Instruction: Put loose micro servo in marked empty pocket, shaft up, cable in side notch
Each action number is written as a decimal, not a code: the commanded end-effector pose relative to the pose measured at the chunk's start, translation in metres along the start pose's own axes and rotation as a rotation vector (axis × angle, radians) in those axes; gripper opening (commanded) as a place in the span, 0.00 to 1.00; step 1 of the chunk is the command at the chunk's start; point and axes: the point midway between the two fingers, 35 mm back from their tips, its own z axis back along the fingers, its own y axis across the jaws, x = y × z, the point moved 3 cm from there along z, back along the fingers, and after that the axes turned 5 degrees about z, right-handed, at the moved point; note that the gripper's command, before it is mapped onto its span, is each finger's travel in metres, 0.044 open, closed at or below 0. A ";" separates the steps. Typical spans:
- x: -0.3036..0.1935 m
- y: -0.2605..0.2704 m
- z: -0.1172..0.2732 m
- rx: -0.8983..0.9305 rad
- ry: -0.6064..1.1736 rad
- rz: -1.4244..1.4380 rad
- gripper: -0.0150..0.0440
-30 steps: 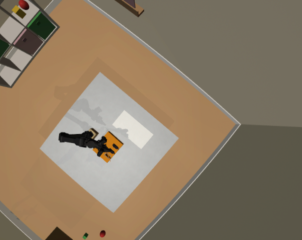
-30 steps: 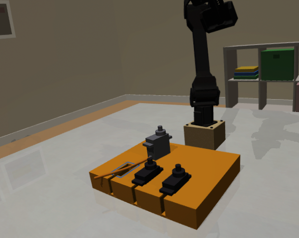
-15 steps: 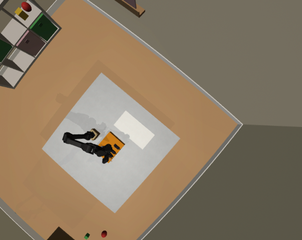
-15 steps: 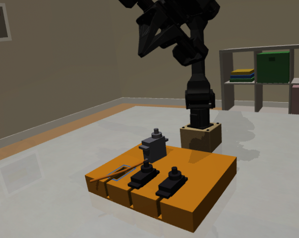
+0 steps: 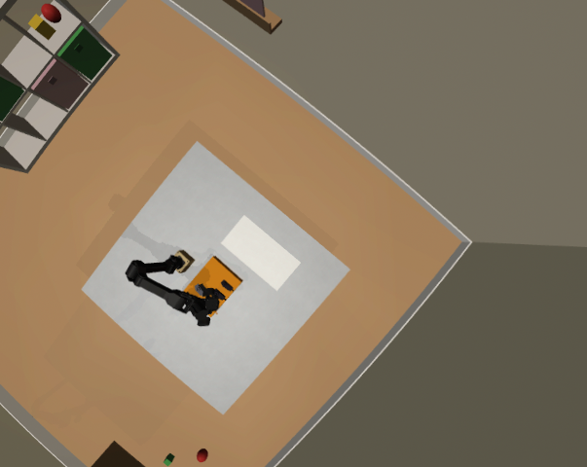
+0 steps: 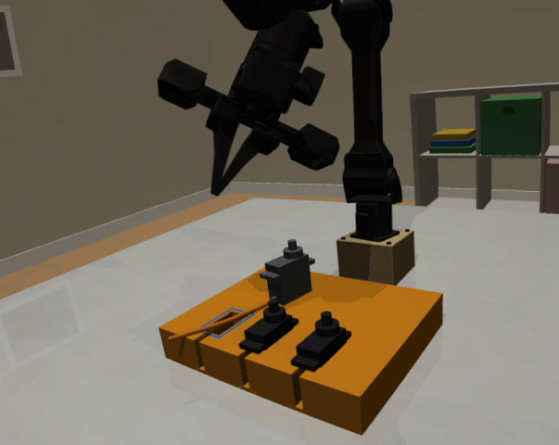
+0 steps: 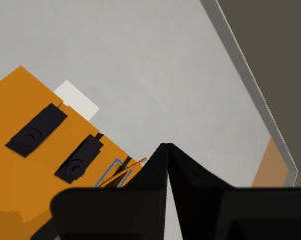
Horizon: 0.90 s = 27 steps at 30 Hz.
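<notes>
The loose micro servo (image 6: 287, 280) stands on the orange deck (image 6: 380, 325), behind the row of pockets and near the deck's rear-left edge. It is upright but slightly tilted, with its output shaft (image 6: 292, 247) pointing up and its body's long axis roughly vertical. One mounting ear (image 6: 269, 274) projects to the left, well above the deck face. Its orange cable (image 6: 217, 323) runs forward and left from the body's base, crossing the marked empty pocket (image 6: 228, 322), which is outlined in blue, and ending past the deck's front-left corner.

Two seated servos (image 6: 269, 327) (image 6: 322, 346) occupy the neighbouring pockets to the right of the marked one, lying low with shafts up; a notch runs from each pocket to the deck's front face.

The end effector (image 6: 216, 190) hangs in the air above and to the left of the deck, well apart from the loose servo. Its fingers are pressed together to a point, angled downward, with nothing between them. The wrist view looks down past the tips at the marked pocket (image 7: 112, 172) and cable.

The arm's wooden base block (image 6: 375, 256) stands on the grey surface (image 6: 485, 311) just behind the deck.
</notes>
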 end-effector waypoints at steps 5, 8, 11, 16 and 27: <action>-0.044 0.007 -0.036 0.136 0.129 -0.193 0.25; -0.060 0.009 -0.046 0.178 0.173 -0.267 0.25; -0.076 0.012 -0.056 0.220 0.218 -0.342 0.25; -0.102 0.019 -0.068 0.286 0.288 -0.466 0.25; -0.155 0.038 -0.087 0.427 0.442 -0.751 0.25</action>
